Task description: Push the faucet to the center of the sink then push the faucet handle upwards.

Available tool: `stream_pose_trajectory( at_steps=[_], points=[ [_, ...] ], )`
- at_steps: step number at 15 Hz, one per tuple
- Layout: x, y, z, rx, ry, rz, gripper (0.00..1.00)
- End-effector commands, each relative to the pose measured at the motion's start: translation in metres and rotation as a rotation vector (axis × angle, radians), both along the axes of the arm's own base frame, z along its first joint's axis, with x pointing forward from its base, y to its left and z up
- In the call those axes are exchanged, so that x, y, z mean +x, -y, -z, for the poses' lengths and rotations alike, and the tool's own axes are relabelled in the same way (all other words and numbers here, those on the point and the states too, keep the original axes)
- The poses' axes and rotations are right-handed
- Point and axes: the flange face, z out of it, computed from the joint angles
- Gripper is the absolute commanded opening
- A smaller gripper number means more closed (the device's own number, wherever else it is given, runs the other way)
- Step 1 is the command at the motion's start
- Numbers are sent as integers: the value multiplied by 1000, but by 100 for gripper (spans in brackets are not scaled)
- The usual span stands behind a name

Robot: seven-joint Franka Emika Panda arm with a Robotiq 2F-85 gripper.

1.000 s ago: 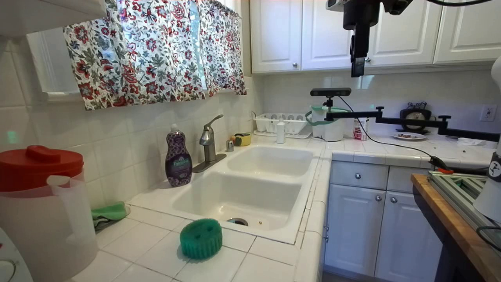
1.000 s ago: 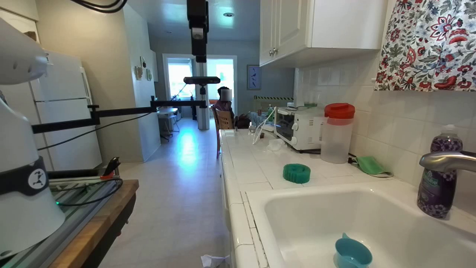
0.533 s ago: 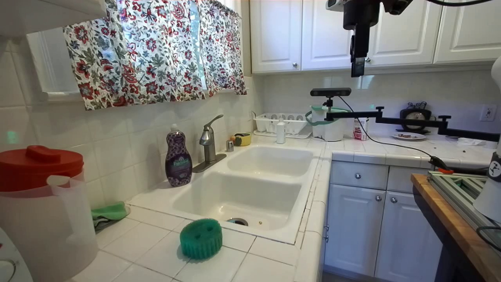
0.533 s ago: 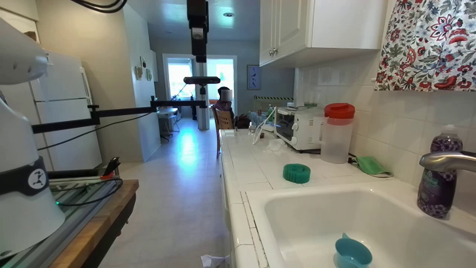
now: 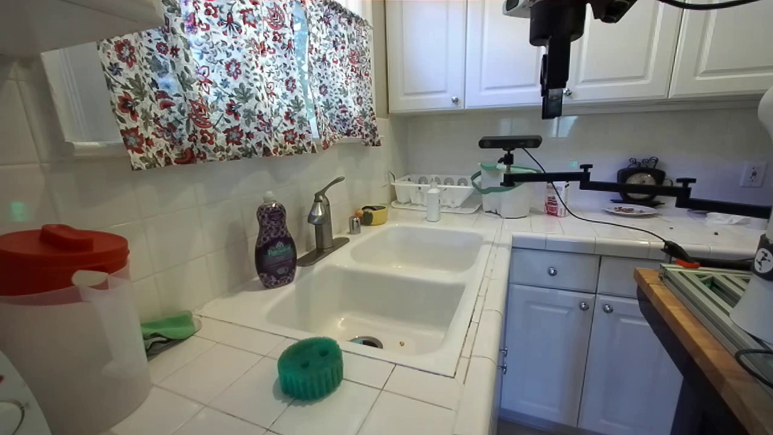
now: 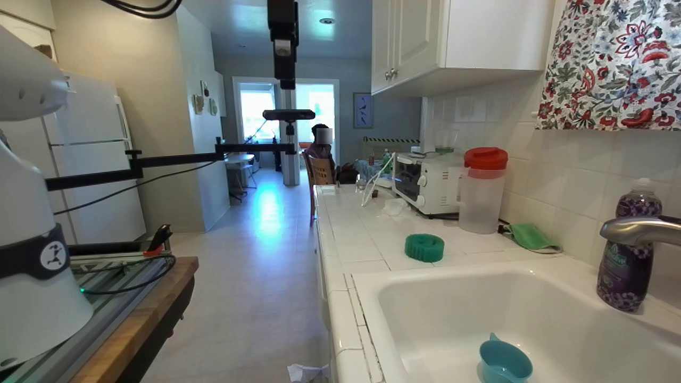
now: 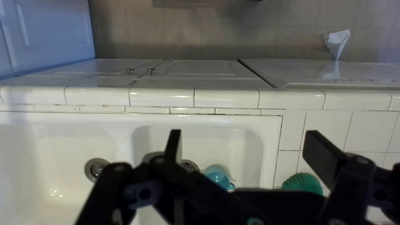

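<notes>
1. The claw [image 7: 245, 143] is hanging higher than the sink [image 5: 416, 277], well apart from it — gaping wide, holding nothing.
2. The faucet [image 5: 324, 225] is standing on the sink's wall-side rim — its handle [image 5: 327, 186] slanting upward.

Pincer [image 7: 243, 142] downward (and wide agape).

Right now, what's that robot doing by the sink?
The robot arm isn't handling anything at the moment. Its gripper hangs open and empty, high up and apart from the faucet. The faucet stands on the wall side of the sink, and its handle slants upward. The job seems to be pushing both, but neither is being touched. A blue cup sits in the sink.
</notes>
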Motion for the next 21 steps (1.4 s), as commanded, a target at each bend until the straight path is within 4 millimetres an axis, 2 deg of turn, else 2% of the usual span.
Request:
stream_pose_trajectory(
  at_steps=[1, 13, 18, 21],
  points=[
    [0, 0, -1, 0, -1, 0, 100],
    [0, 0, -1, 0, -1, 0, 100],
    [31, -12, -22, -46, 65, -49, 100],
    [58, -4, -40, -39, 148, -30, 100]
  ],
)
